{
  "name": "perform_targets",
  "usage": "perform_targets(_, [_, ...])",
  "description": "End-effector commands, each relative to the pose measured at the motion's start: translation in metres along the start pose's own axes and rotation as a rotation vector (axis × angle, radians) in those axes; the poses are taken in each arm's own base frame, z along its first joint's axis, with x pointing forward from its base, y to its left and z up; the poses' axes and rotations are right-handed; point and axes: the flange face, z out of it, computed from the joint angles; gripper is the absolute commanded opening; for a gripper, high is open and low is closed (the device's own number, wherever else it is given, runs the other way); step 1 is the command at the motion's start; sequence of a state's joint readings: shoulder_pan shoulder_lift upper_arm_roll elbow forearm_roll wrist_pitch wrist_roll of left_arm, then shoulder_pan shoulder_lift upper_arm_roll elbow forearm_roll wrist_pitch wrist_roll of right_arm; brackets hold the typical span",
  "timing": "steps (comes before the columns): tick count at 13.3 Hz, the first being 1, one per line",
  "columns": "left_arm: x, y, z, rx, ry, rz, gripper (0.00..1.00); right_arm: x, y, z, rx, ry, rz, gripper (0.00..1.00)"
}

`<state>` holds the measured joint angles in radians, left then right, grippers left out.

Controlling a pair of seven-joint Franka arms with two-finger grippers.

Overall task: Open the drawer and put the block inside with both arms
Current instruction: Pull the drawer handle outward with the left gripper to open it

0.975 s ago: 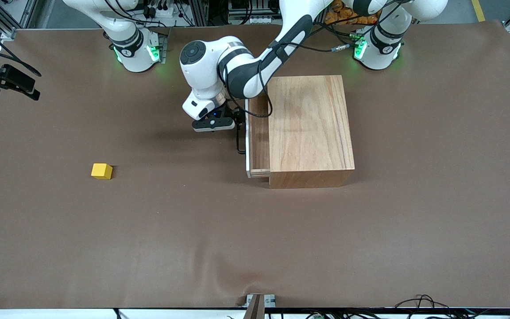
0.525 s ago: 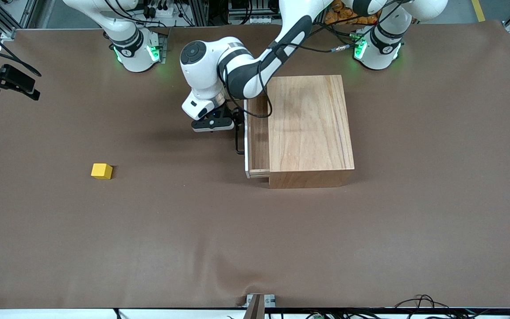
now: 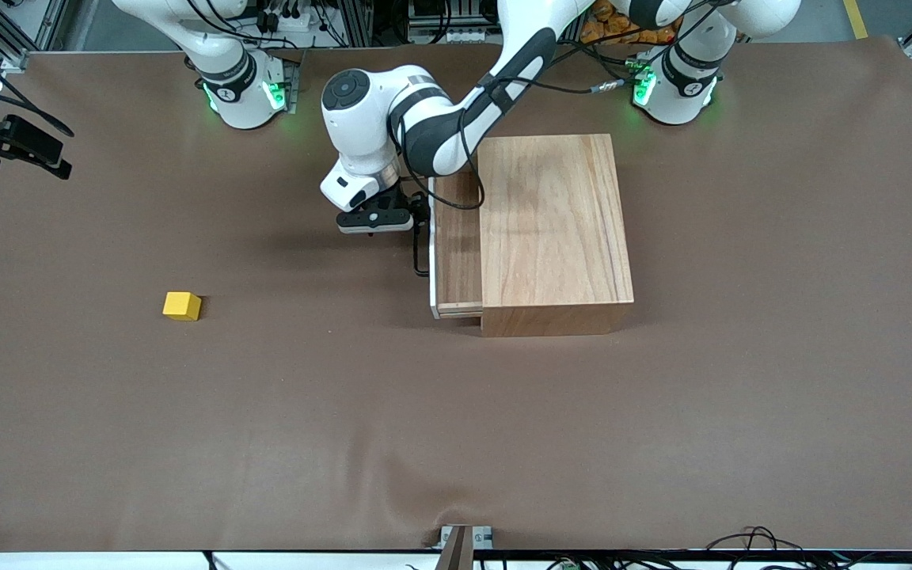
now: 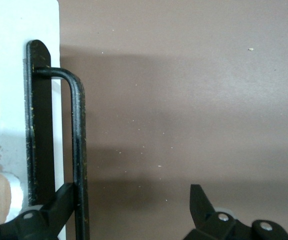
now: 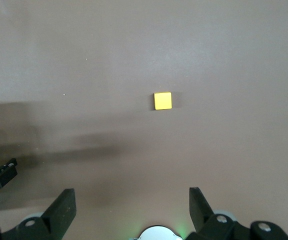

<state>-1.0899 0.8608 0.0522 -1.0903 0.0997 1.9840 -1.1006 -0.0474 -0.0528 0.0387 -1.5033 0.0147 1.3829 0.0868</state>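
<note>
The wooden box (image 3: 555, 229) stands mid-table with its drawer (image 3: 456, 245) pulled partly out toward the right arm's end. My left gripper (image 3: 422, 210) (image 4: 134, 192) is open at the drawer's white front (image 4: 14, 100). The black wire handle (image 4: 77, 150) runs between its fingers, and one finger (image 4: 59, 202) lies against the bar. The yellow block (image 3: 181, 305) (image 5: 162, 100) sits alone on the table, nearer the front camera than the right arm's base. My right gripper (image 5: 132, 197) hangs open high above the table and holds nothing; it shows at the left edge of the front view.
A brown mat (image 3: 456, 427) covers the table. My black right gripper (image 3: 13, 142) juts in at the edge by the right arm's end. The green-lit bases (image 3: 242, 91) (image 3: 674, 83) stand along the table's robot side.
The drawer has slid farther out of the box toward the right arm's end, with my left gripper moving along at the handle. The block and the right arm have not moved.
</note>
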Motion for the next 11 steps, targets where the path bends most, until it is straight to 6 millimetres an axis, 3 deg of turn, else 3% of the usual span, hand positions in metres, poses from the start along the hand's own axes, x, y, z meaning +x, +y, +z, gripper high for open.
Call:
perform_targets(1, [-0.007,0.018,-0.001,-0.070,0.028,0.005,1.00,-0.004,0.002,-0.002,0.000,-0.001,-0.003,1.00])
perform_targets(8, [-0.024,0.032,-0.010,-0.121,0.050,0.027,1.00,-0.004,0.002,-0.002,0.000,0.000,-0.002,1.00])
perform_targets(11, [-0.020,0.027,-0.028,-0.113,0.052,0.020,1.00,-0.004,0.003,-0.002,0.000,-0.001,0.000,1.00])
